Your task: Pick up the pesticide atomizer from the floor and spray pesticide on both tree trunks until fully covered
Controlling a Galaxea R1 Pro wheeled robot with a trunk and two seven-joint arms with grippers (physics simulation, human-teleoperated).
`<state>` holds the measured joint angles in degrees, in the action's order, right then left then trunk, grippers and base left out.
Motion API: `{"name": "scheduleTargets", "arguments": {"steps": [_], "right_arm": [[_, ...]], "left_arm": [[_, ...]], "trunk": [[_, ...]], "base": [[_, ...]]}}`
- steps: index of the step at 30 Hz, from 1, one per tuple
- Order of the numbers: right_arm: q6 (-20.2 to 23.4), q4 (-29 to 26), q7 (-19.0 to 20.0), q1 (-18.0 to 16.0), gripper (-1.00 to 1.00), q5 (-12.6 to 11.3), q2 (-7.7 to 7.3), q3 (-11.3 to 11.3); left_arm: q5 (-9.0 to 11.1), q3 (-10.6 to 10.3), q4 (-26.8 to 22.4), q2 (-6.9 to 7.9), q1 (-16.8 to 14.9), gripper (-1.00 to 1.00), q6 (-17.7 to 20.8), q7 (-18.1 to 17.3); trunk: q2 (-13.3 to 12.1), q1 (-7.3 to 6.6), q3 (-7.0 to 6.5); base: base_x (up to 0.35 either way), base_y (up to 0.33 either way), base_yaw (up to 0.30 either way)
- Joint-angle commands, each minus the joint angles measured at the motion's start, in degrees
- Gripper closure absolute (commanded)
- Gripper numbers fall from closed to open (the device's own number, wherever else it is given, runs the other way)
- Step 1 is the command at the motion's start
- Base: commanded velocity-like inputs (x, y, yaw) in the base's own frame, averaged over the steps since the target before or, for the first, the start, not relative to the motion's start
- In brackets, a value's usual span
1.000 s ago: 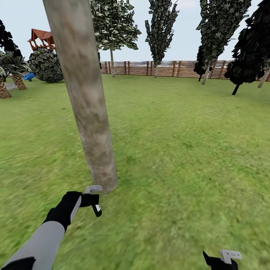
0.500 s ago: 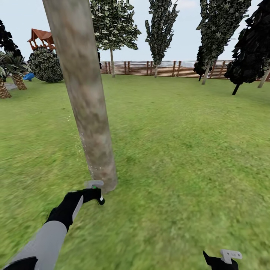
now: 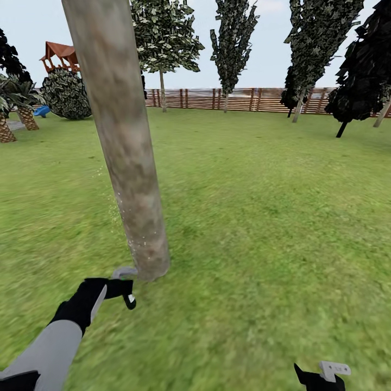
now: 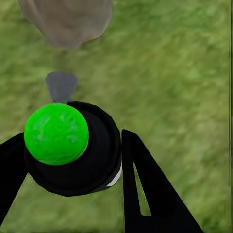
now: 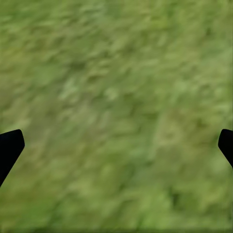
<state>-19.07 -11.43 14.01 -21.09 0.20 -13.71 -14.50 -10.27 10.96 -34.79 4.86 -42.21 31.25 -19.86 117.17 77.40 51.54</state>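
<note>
At far left stand scaly-trunked palms (image 3: 24, 111) and a red-roofed playhouse (image 3: 58, 55). The left gripper (image 3: 126, 287) clamps the black pesticide atomizer (image 4: 77, 155), green-topped here, low beside the foot of the thick, mottled grey-beige tree trunk (image 3: 126, 146). Blurred grass lawn (image 3: 260, 217) reaches a slatted wooden fence (image 3: 244, 99). The right gripper (image 5: 116, 141) hangs spread wide over grass.

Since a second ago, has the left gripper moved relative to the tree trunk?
Yes. In the head view the left gripper, holding the pesticide atomizer, has shifted mainly left, away from the base of the tree trunk.
</note>
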Motion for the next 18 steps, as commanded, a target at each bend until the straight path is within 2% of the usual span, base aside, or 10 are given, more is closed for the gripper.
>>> {"name": "scheduleTargets", "arguments": {"steps": [1,4,5,8,9,10,12,14,15,18], "right_arm": [[0.0,0.0,0.01,0.0,-1.0,0.01,0.0,0.0],[0.0,0.0,0.03,0.0,-1.0,-0.01,0.0,0.0],[0.0,0.0,0.0,0.0,-1.0,-0.02,0.0,0.0],[0.0,0.0,0.02,0.0,-1.0,-0.02,0.0,0.0],[0.0,0.0,0.03,0.0,-1.0,-0.02,0.0,0.0],[0.0,0.0,0.04,0.0,-1.0,-0.02,0.0,0.0],[0.0,0.0,0.05,0.0,-1.0,-0.02,0.0,0.0],[0.0,0.0,0.02,0.0,-1.0,-0.02,0.0,0.0],[0.0,0.0,0.02,0.0,-1.0,-0.01,0.0,0.0],[0.0,0.0,0.01,0.0,-1.0,0.0,0.0,0.0]], "left_arm": [[-0.05,-0.55,-0.05,-0.19,-0.16,1.0,0.1,0.02],[0.09,-3.78,-2.34,-1.3,-1.68,1.0,0.86,0.12],[0.08,-4.4,-3.18,-2.01,-4.02,1.0,3.19,0.15],[0.03,-4.79,-3.6,-2.42,-8.48,1.0,9.41,0.12],[-0.02,-4.86,-3.33,-2.04,-11.01,1.0,11.41,0.12],[-0.03,-4.91,-3.15,-1.74,-12.2,1.0,11.95,0.1],[-0.08,-4.9,-2.99,-1.08,-13.6,1.0,12.39,0.09],[0.02,-4.83,-2.93,0.52,-14.7,1.0,12.62,0.03],[0.05,-4.82,-2.92,0.85,-15.09,1.0,12.78,0.01],[0.12,-4.91,-3.3,0.66,-16.29,1.0,17.48,-0.05]], "trunk": [[0.0,0.0,0.0],[0.0,0.0,0.0],[0.0,0.0,0.0],[0.0,0.0,0.0],[0.0,0.0,0.0],[0.0,0.0,0.0],[0.0,0.0,0.0],[0.0,0.0,0.0],[0.0,0.0,0.0],[0.0,0.0,0.0]], "base": [[0.0,0.0,0.0],[0.0,0.0,0.0],[0.0,0.0,0.0],[0.0,0.0,0.0],[0.0,0.0,0.0],[0.0,0.0,0.0],[0.0,0.0,0.0],[0.0,0.0,0.0],[0.0,0.0,0.0],[0.0,0.0,0.0]]}}
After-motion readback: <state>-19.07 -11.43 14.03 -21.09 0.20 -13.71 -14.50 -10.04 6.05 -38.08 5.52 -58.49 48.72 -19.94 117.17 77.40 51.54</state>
